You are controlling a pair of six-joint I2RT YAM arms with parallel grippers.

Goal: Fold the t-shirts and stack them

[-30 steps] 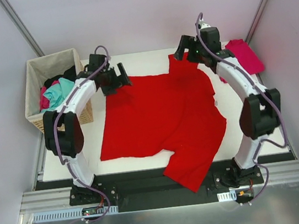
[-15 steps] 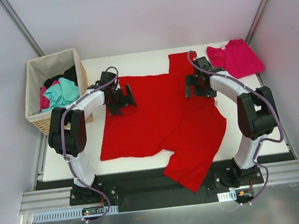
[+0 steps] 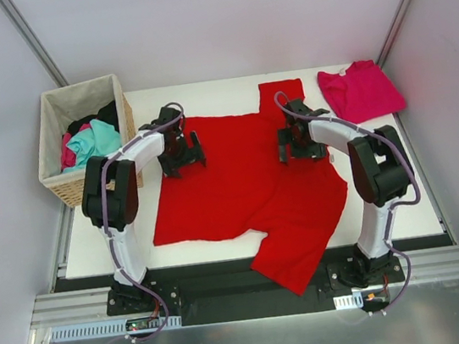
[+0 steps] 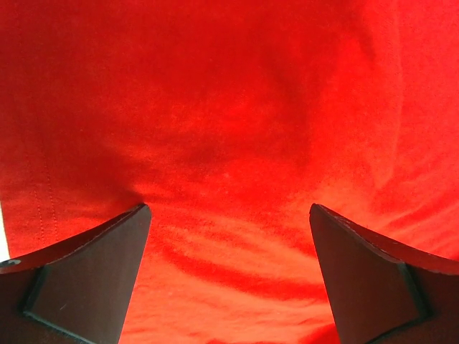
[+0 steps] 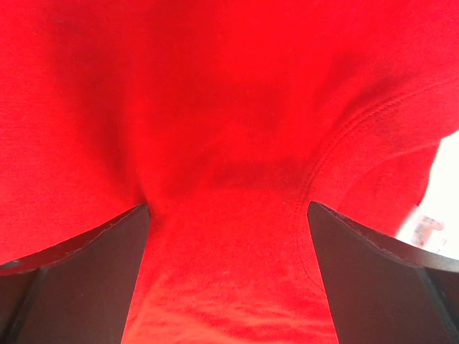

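The red t-shirt (image 3: pixel 239 179) lies spread across the middle of the worktop (image 3: pixel 201 92), with one corner hanging over the near edge. The pink t-shirt (image 3: pixel 362 89) lies at the far right corner, apart from it.

The left fingers (image 4: pixel 86 279) and the right fingers (image 5: pixel 79 279) both stand wide open, tips down on the far half of the red cloth. Neither grips anything. A curved seam (image 5: pixel 323 154) runs between the right pair.

We judge the step in hand to be the pinch before a fold:
- Close both pairs together, so the cloth lifts evenly.
- Gather enough cloth to hold, and avoid dragging the worktop.
- Lift low, keeping the overhanging corner from pulling the shirt off.

The basket (image 3: pixel 76 86) at the far left holds other clothes; we keep clear of it.
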